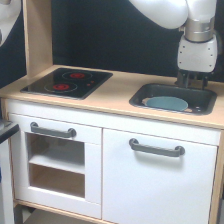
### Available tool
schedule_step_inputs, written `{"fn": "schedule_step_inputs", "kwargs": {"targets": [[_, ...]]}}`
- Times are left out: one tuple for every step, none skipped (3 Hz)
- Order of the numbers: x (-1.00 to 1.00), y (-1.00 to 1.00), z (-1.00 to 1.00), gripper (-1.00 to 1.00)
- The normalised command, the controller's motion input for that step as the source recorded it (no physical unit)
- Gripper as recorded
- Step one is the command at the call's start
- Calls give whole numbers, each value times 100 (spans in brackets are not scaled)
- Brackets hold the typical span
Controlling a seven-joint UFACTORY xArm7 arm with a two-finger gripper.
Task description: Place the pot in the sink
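White cabinet front nearest, two grey handles (156, 148). On the bench (115, 90): black stovetop (67, 82) on the exterior view's left, sink (173, 98) on the right. Pot (166, 103) sits inside the sink. Arm (197, 42) drops vertically from above; hand (193, 82) at the sink's back rim, behind the pot. Finger spacing: cannot tell.

The dark grey rectangular metal sink (197, 107) is partly filled by the round light blue-teal pot (166, 103), leaving open space to the pot's right. The dark gripper (192, 81) hangs over the sink's back rim. Light wooden countertop (117, 89) lies open between sink and flat black stovetop (67, 82). A wooden side panel (37, 35) blocks the exterior view's left.
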Motion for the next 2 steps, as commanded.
{"fn": "schedule_step_inputs", "kwargs": {"targets": [[93, 42, -72, 88], [100, 32, -60, 100]]}}
